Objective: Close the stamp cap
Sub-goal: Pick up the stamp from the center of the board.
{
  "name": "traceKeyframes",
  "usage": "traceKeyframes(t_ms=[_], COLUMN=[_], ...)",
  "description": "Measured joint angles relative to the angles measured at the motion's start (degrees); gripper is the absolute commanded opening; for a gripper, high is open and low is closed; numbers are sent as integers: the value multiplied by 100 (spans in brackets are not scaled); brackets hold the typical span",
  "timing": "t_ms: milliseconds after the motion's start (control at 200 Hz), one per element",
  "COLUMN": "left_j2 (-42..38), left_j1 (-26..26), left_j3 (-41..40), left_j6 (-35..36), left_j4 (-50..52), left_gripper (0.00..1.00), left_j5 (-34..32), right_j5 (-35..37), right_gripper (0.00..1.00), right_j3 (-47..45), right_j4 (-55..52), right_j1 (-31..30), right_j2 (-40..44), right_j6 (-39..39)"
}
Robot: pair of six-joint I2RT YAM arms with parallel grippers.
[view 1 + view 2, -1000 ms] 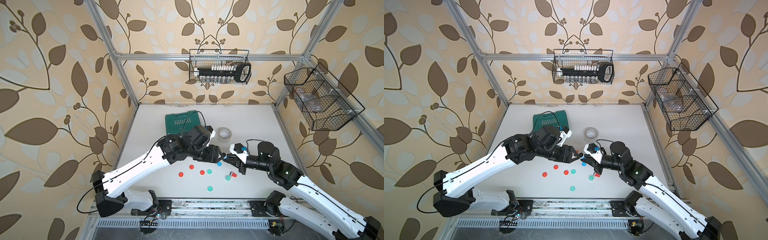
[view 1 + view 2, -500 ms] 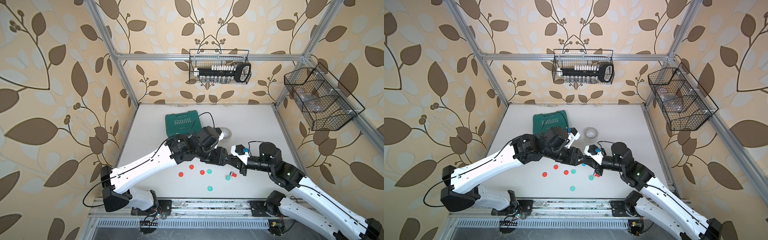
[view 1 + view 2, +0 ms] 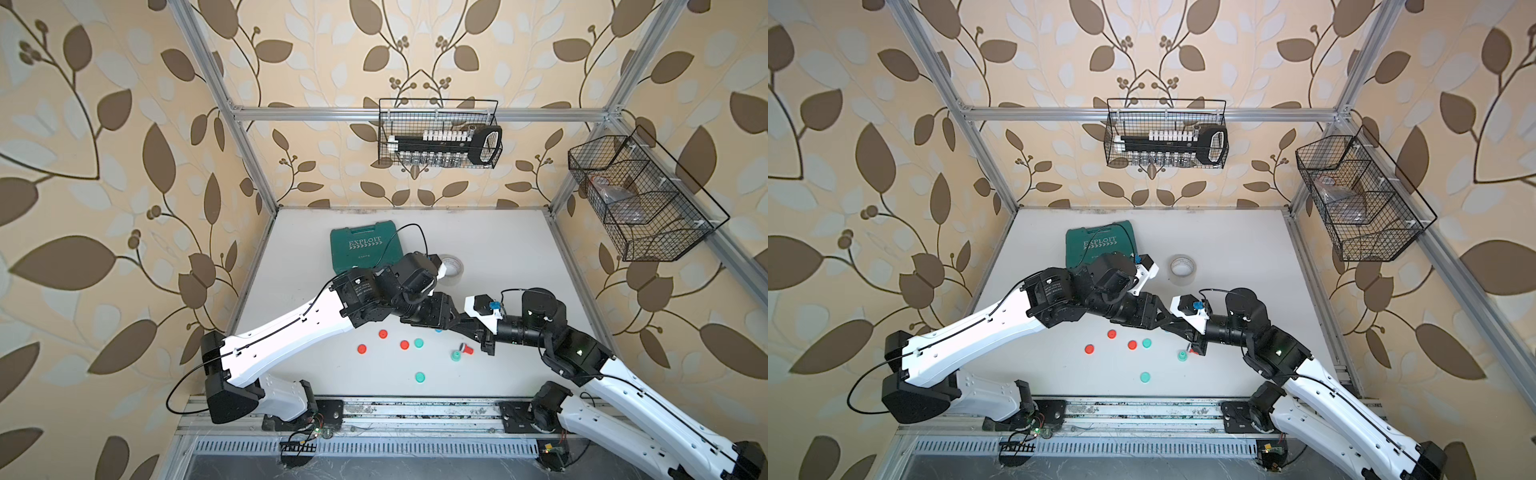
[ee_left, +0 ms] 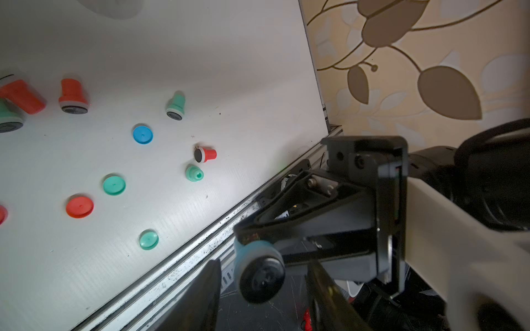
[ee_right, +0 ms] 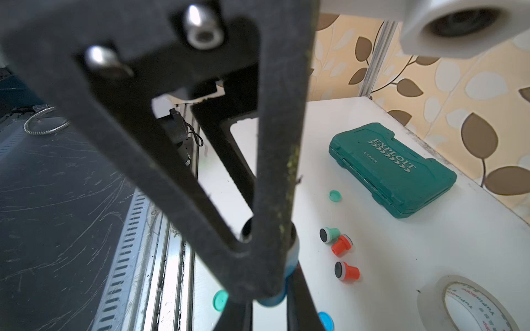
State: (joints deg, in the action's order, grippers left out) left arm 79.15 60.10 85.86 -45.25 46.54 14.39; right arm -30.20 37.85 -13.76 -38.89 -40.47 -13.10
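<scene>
Clamping blue stamp [image 4: 259, 272]: right pincer [image 5: 269, 266] | long axis, black face seemingly toward left pincer [image 4: 262, 286], apart

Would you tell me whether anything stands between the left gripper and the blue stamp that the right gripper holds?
Nothing visible does. In the left wrist view the blue stamp, pinched by the right gripper, sits between the open fingers of the left gripper, with a gap on each side.

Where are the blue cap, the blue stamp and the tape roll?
blue cap [image 4: 142, 134], left wrist view, centre of its top.
blue stamp [image 4: 262, 277], left wrist view, its black face.
tape roll [image 3: 1181, 280], in a top view, near side wall.
</scene>
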Motion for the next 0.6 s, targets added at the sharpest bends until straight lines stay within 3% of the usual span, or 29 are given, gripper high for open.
traceKeyframes(t_ms=[600], left_j2=[66], left_j1=[0], left_j3=[0], left_j6=[-35], left_j4=[0], left_gripper=[41], left_j5=[15], right_j5=[-24], right_gripper=[3], right_j3=[-4], right_j4=[72], right_j1=[-50], right_j2=[24], right_j6=[0])
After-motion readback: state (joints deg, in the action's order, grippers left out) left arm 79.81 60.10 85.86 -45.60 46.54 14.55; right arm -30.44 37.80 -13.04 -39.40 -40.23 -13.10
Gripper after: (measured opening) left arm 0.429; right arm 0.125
